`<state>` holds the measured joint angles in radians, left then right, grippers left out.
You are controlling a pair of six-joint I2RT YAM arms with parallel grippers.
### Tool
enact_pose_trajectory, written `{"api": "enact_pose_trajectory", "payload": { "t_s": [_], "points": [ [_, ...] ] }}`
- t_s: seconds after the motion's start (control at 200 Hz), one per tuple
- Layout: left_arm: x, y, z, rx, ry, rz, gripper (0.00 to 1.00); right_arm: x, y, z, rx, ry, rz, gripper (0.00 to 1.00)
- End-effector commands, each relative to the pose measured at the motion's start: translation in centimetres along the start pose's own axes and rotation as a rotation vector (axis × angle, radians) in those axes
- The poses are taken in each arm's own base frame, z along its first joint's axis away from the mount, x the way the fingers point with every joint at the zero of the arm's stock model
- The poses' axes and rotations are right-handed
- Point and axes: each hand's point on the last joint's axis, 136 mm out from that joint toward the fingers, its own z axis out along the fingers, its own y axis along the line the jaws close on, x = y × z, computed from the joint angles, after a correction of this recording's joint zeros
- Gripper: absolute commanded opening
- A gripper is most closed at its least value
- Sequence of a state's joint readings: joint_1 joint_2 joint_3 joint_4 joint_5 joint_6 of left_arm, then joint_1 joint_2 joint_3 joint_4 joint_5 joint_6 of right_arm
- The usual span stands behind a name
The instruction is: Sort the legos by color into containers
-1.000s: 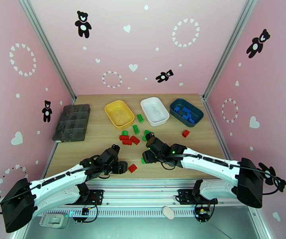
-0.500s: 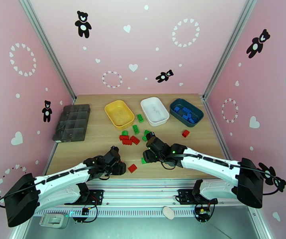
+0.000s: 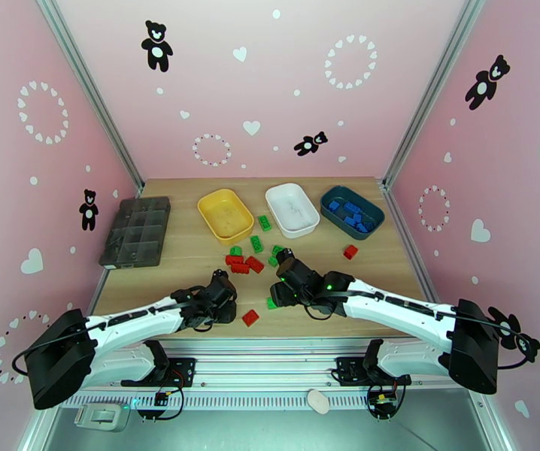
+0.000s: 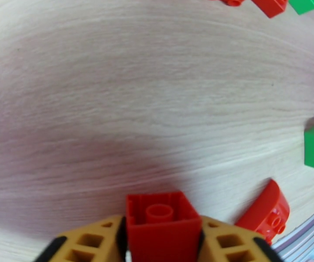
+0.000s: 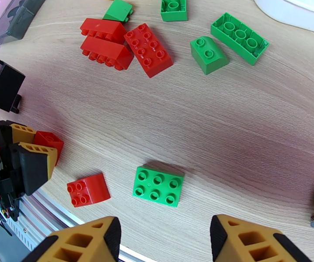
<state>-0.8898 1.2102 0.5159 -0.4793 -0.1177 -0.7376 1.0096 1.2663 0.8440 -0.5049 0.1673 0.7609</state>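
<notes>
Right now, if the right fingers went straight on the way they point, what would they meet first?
Probably the flat green six-stud plastic brick just ahead, in line with the open right fingers; depth is unclear, so the wooden tabletop might come first.

At the far side of the table (image 3: 383, 268) the left tub (image 3: 225, 213), the middle tub (image 3: 292, 209) and the right tub (image 3: 336, 195) stand in a row, with legos (image 3: 353, 214) in the right tub, and the organizer tray (image 3: 136, 230) lies to the left of them. Before the tubs lies a group of loose bricks (image 3: 244, 263), with one brick (image 3: 265, 222) between the left and the middle tub and a single brick (image 3: 350, 252) apart before the right tub. Near the front edge the nearest brick (image 4: 161, 215) sits between the jaws of the left gripper (image 4: 161, 230).
</notes>
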Motion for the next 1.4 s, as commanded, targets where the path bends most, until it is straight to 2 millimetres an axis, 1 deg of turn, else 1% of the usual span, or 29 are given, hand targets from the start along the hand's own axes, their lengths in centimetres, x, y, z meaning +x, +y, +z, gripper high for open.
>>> {"api": "enact_pose_trajectory", "payload": {
  "t_s": [0.0,0.165,0.255,0.33,0.39,0.486,0.506,0.521,0.561,0.661,0.716,0.736,0.816,0.826,0.881,0.916,1.001,1.071,1.081,1.091,1.136,1.206,1.246,1.291,1.301,1.321,1.331,1.356,1.396],
  "points": [
    [-0.6,-0.3,-1.2,-0.016,-0.019,0.021,0.36,-0.6,0.1,-0.5,0.006,-0.023,0.012,0.58],
    [-2.5,-1.9,-3.4,0.045,-0.077,0.016,0.34,-1.3,0.0,-0.5,0.012,-0.056,0.022,0.58],
    [-4.0,-2.8,-4.5,0.071,-0.122,0.023,0.34,-2.3,-0.3,-0.9,0.026,-0.098,0.044,0.58],
    [-5.8,-3.6,-5.1,0.093,-0.158,0.03,0.34,-3.5,-0.4,-1.2,0.01,-0.139,0.082,0.58],
    [-7.5,-4.5,-5.6,0.126,-0.179,0.024,0.34,-4.7,-0.5,-1.4,-0.008,-0.176,0.117,0.59],
    [-10.6,-5.9,-6.3,0.194,-0.217,0.016,0.34,-7.0,-1.1,-2.1,-0.019,-0.238,0.163,0.63],
    [-10.9,-5.9,-6.2,0.194,-0.217,0.016,0.34,-7.5,-1.2,-2.3,-0.021,-0.255,0.17,0.63],
    [-12.0,-6.4,-6.7,0.21,-0.236,0.015,0.34,-7.9,-1.3,-2.4,-0.022,-0.266,0.173,0.64],
    [-13.5,-7.0,-7.1,0.231,-0.255,0.012,0.34,-8.8,-1.5,-2.9,-0.023,-0.299,0.178,0.66],
    [-16.9,-8.8,-7.3,0.303,-0.274,0.003,0.34,-11.1,-2.2,-4.1,-0.025,-0.356,0.187,0.67],
    [-18.7,-10.1,-7.3,0.344,-0.274,0.001,0.33,-12.1,-3.0,-4.5,-0.022,-0.36,0.206,0.68],
    [-19.5,-10.7,-7.6,0.362,-0.283,0.003,0.33,-12.4,-3.3,-4.6,-0.025,-0.356,0.213,0.68],
    [-21.9,-13.0,-7.1,0.411,-0.28,0.016,0.33,-13.5,-4.8,-4.6,-0.04,-0.338,0.257,0.67],
    [-22.3,-13.4,-7.3,0.421,-0.285,0.019,0.33,-13.7,-5.1,-4.5,-0.04,-0.337,0.264,0.67],
    [-23.6,-15.0,-6.4,0.454,-0.271,0.019,0.32,-14.2,-6.5,-4.4,-0.043,-0.333,0.304,0.69],
    [-24.9,-16.3,-6.3,0.483,-0.274,0.019,0.32,-14.5,-7.3,-4.4,-0.044,-0.335,0.325,0.7],
    [-27.0,-18.6,-4.9,0.53,-0.257,0.011,0.31,-15.0,-9.7,-4.7,-0.009,-0.344,0.366,0.71],
    [-28.7,-20.4,-3.6,0.564,-0.248,0.004,0.31,-15.1,-11.2,-5.0,0.002,-0.351,0.392,0.73],
    [-28.8,-20.5,-3.2,0.562,-0.242,0.0,0.31,-15.0,-11.3,-5.0,0.002,-0.35,0.396,0.73],
    [-29.2,-20.7,-3.3,0.568,-0.247,0.0,0.31,-15.0,-11.5,-5.0,0.003,-0.349,0.4,0.73],
    [-30.0,-21.5,-2.1,0.574,-0.24,-0.007,0.31,-14.9,-12.4,-5.2,0.013,-0.347,0.412,0.74],
    [-31.7,-22.6,-1.0,0.584,-0.248,-0.014,0.31,-14.5,-13.3,-5.3,0.028,-0.341,0.427,0.74],
    [-32.6,-23.2,-0.5,0.589,-0.253,-0.021,0.31,-14.1,-13.7,-5.3,0.034,-0.336,0.432,0.74],
    [-33.1,-23.5,0.8,0.585,-0.243,-0.028,0.31,-13.7,-14.1,-5.3,0.044,-0.333,0.438,0.74],
    [-33.4,-23.8,0.6,0.59,-0.248,-0.028,0.31,-13.7,-14.1,-5.3,0.045,-0.334,0.44,0.74],
    [-33.8,-24.0,0.8,0.592,-0.25,-0.031,0.31,-13.5,-14.3,-5.3,0.048,-0.33,0.443,0.74],
    [-33.8,-24.0,1.3,0.588,-0.244,-0.033,0.31,-13.4,-14.3,-5.3,0.049,-0.329,0.443,0.75],
    [-34.2,-24.4,1.4,0.592,-0.246,-0.034,0.31,-13.2,-14.5,-5.2,0.054,-0.328,0.446,0.75],
    [-34.7,-24.6,2.3,0.589,-0.243,-0.038,0.32,-12.8,-14.6,-5.2,0.059,-0.324,0.448,0.75]
  ]
}}
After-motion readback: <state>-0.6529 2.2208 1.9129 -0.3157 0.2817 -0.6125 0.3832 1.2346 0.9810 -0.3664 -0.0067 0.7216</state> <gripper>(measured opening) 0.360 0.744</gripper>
